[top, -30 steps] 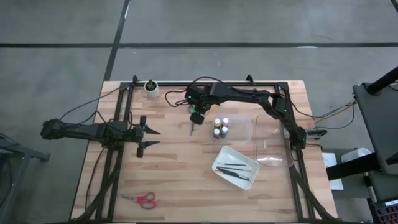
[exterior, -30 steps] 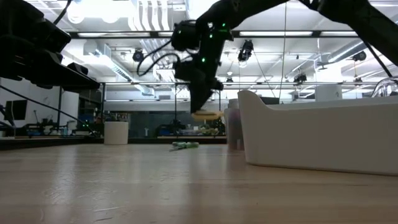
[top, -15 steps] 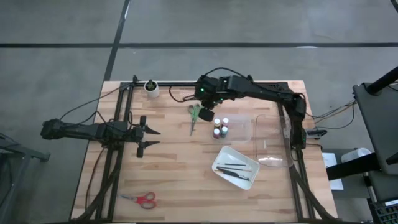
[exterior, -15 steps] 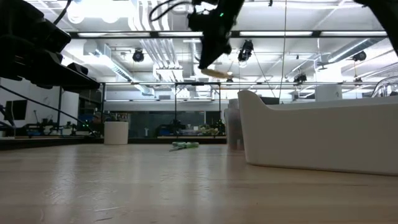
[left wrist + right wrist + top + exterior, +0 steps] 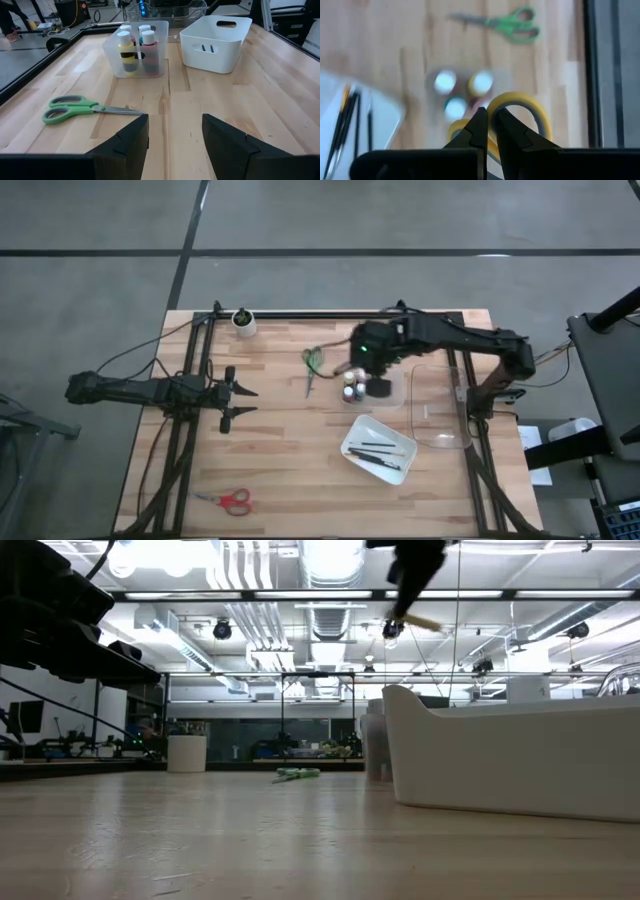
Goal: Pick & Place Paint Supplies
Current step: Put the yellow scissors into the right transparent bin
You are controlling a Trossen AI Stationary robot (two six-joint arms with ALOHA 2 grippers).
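Note:
My right gripper (image 5: pixel 378 386) hangs high over the small clear box of paint bottles (image 5: pixel 352 385), shut on the yellow-handled scissors (image 5: pixel 520 106); the low view shows it near the top of the picture (image 5: pixel 415 575). The green-handled scissors (image 5: pixel 312 365) lie flat on the table left of the box. The red-handled scissors (image 5: pixel 228 500) lie near the near-left corner. Dark brushes lie in the white tray (image 5: pixel 380 448). My left gripper (image 5: pixel 245 402) waits open at the table's left, level above the wood (image 5: pixel 172 145). My right gripper pinches the yellow scissors between its two fingers (image 5: pixel 481 127) where the two handle loops (image 5: pixel 492 107) meet. It comes from above, pointing down. The scissors are lifted clear of the table, one loop (image 5: pixel 425 623) jutting out below the fingers.
A white round cup (image 5: pixel 243 322) stands at the far edge. A large clear container (image 5: pixel 440 405) sits right of the bottle box, by the right arm's base. Bare wood lies between the left gripper and the green scissors (image 5: pixel 75 107).
My right gripper has risen and swung from above the green scissors toward the table's right, over the bottle box, carrying the yellow scissors. The green scissors, earlier partly hidden under it, now show in full and have stayed in place.

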